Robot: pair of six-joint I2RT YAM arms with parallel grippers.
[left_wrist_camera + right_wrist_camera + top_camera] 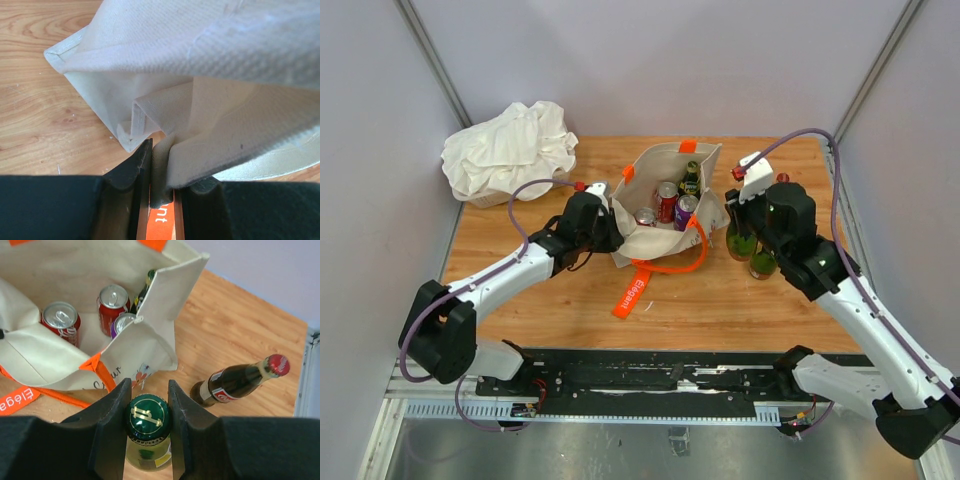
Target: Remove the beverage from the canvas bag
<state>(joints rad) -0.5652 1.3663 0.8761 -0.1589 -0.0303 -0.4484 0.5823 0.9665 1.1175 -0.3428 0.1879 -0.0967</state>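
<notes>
Green glass bottle (146, 452) clamped at the cap in the right pincer (148, 399), over the wooden desk (720, 300) right of centre, left pincer (160, 152) nipping a fold of the canvas bag (655, 240) mid-frame, cans (667, 200) upright inside it.

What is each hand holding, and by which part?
The left hand pinches a fold of the bag's cloth; the right hand grips a green bottle at its cap.

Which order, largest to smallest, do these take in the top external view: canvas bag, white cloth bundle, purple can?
1. The canvas bag and white cloth bundle look about alike, so they are left unranked.
2. The purple can is clearly smallest.
</notes>
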